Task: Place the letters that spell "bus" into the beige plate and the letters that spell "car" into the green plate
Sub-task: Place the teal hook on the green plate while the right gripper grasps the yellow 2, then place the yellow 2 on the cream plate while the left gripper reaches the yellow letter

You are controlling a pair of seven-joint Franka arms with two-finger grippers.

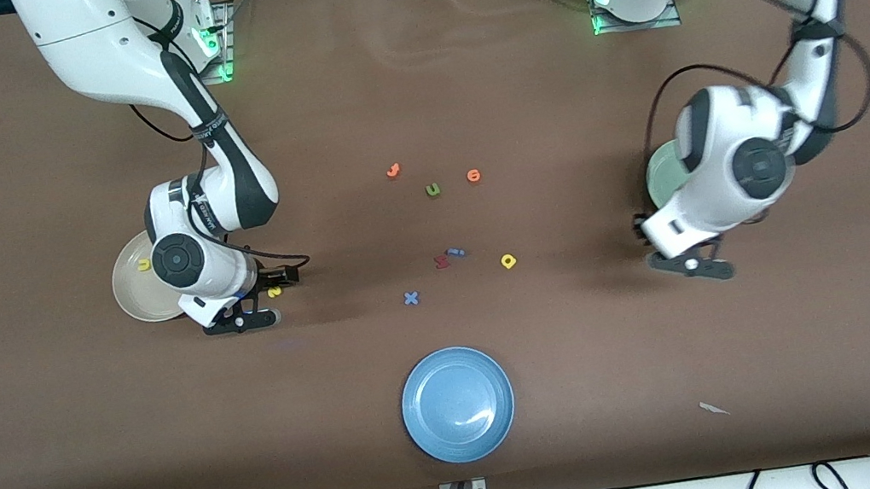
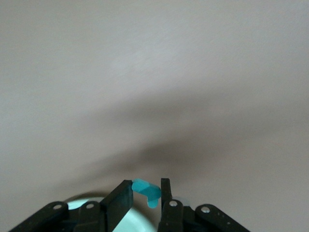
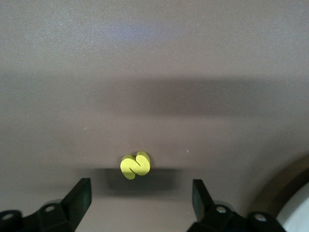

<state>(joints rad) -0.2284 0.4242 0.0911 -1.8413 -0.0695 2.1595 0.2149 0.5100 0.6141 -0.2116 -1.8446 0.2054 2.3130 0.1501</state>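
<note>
The yellow "s" point(image 1: 274, 291) point(image 3: 135, 165) lies on the table beside the beige plate point(image 1: 136, 293) point(image 3: 301, 215). My right gripper point(image 1: 282, 279) point(image 3: 141, 187) hangs low over it, open, with the letter just ahead of the fingertips. A yellow "u" point(image 1: 143, 265) lies in the beige plate. My left gripper point(image 1: 640, 226) point(image 2: 146, 185) is shut on a small teal letter point(image 2: 145, 189) at the rim of the green plate point(image 1: 660, 178) point(image 2: 130, 223), which the left arm mostly hides. The yellow "a" point(image 1: 508, 261) lies on the table near the middle.
An olive "u" point(image 1: 433, 189) and two orange letters point(image 1: 393, 170) point(image 1: 474, 176) lie mid-table. A red letter point(image 1: 442, 261), a blue "i" point(image 1: 456, 252) and a blue "x" point(image 1: 410, 298) lie nearer the front camera. The blue plate point(image 1: 459, 403) sits near the front edge.
</note>
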